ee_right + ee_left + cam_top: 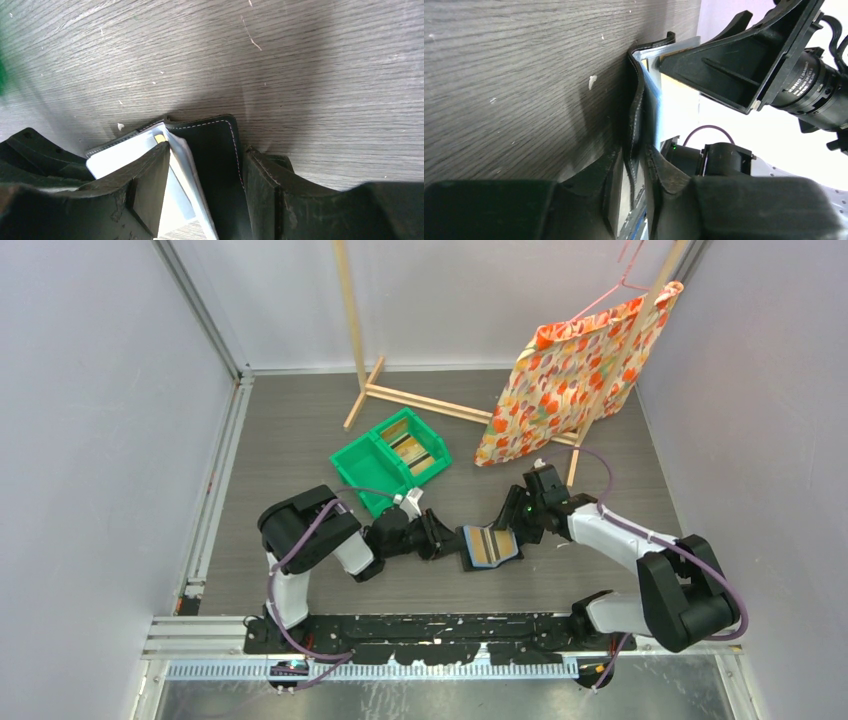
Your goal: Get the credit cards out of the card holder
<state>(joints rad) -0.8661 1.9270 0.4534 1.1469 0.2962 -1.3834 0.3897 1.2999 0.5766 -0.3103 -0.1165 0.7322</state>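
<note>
Card holder (636, 100) edge inside left gripper (634, 156)

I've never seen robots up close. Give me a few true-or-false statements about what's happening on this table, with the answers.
1. The card holder lies open between the two arms. True.
2. The green bin holds nothing. False: tan cards lie in one of its compartments.
3. The flowered cloth lies flat on the table. False: it hangs from a hanger on the wooden rack.
4. The left jaws straddle the card holder's edge. True.
5. The right jaws are far from the card holder. False: they stand on either side of one of its flaps.
</note>
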